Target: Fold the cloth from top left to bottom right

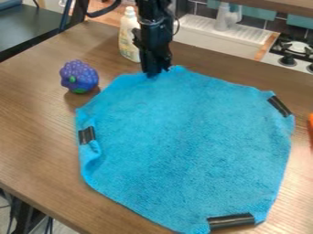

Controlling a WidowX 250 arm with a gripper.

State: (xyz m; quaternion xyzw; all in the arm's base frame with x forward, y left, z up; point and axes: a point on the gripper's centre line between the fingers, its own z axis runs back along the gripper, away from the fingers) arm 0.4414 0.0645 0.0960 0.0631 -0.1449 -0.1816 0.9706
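You have the whole fold left, end effector [156,73] at the flat cloth [189,141]'s top edge, grip impossible to tell.

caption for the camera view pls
Black robot claw at the top edge of a blue terry cloth spread on a brown wooden table

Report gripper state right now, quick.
Gripper: down at the top edge of the blue cloth; can't tell whether it's open, closed or holding the cloth.
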